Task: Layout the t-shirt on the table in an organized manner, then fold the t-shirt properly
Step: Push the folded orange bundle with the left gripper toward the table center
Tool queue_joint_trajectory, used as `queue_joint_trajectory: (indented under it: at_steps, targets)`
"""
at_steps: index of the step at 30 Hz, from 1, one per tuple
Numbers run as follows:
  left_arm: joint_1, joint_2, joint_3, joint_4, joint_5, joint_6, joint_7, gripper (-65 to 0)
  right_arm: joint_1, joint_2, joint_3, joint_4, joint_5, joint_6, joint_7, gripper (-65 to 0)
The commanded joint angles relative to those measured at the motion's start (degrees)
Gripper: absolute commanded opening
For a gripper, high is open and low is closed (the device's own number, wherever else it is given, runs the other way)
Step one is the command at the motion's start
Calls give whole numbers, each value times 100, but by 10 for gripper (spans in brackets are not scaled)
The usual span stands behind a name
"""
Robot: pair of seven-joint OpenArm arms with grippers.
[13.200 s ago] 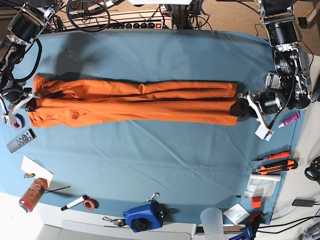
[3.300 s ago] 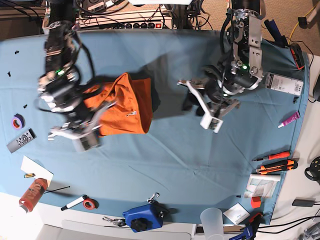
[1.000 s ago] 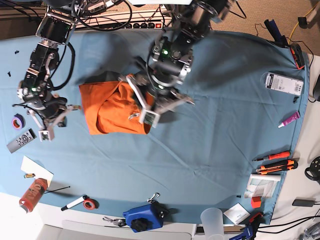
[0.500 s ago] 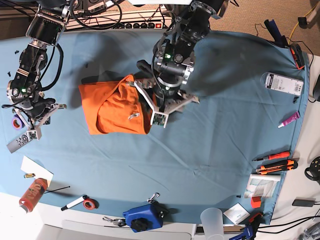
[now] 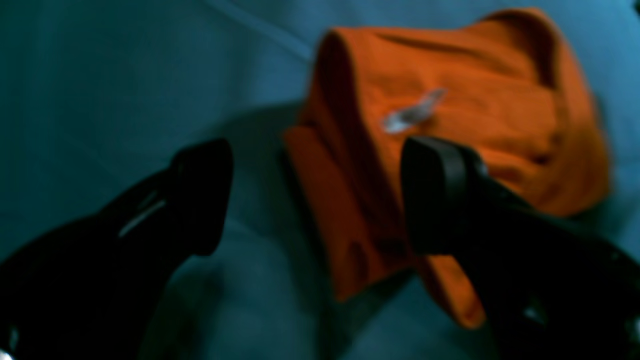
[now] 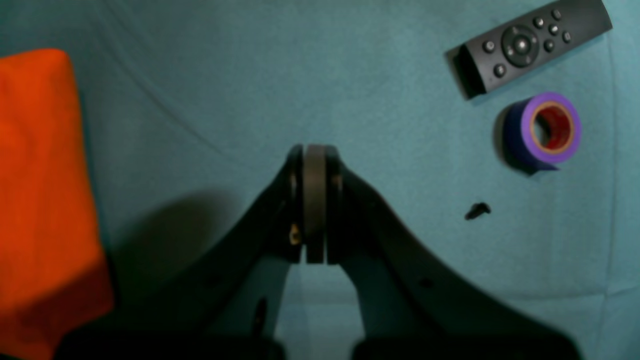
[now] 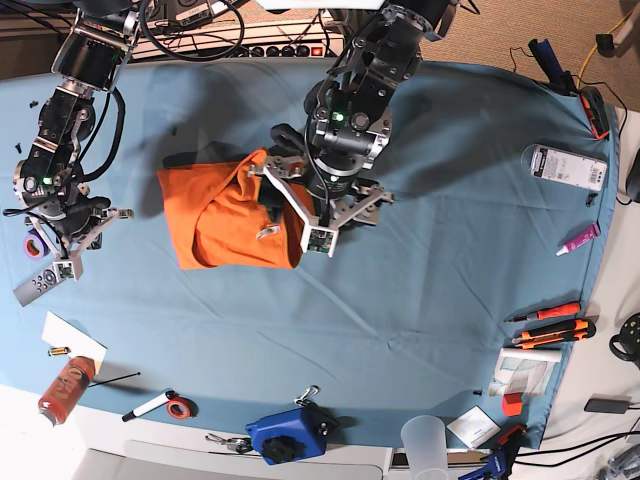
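Left hand (image 5: 315, 200) wider than before, spread over t-shirt (image 5: 450, 125); right hand (image 6: 315, 200) pressed together, empty.

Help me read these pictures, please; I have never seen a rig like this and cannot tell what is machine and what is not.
Two robot arms work over a table covered in teal cloth. One picture looks down from overhead; the other two come from cameras on the arms' wrists, looking past their own black fingers.

The left gripper stands with its jaws open over the edge of the folded orange t-shirt, and nothing is held. The picture is blurred. The right gripper is shut and empty, off to the side of the shirt, near a remote control and a roll of purple tape.

Tools and other small things lie along the table's edges.
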Motion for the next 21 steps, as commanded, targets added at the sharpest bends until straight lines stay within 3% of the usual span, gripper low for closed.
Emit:
queue_joint_trajectory:
  at_steps: [1,9,12,19,21]
  targets:
    - [-63,143,17,44,-74,-13,-223,-135,109,116,13,90,28,-22,66,-650]
    - [-260,143,2,-804,-470,-7,-387,-135,109,116,13,90,28,-22,-24,-650]
    - [-343,143,-81,-1084,-791,155,-382,-135,109,116,13,90,28,-22,-44,-650]
    - [-332,143,-291,-1572,-1683,-221,-389,-142,109,116,13,90,28,-22,-63,-650]
    - [-332,143,-291,-1652,-1895,-372,-404,-183,109,116,13,90,31,-22,-61,-650]
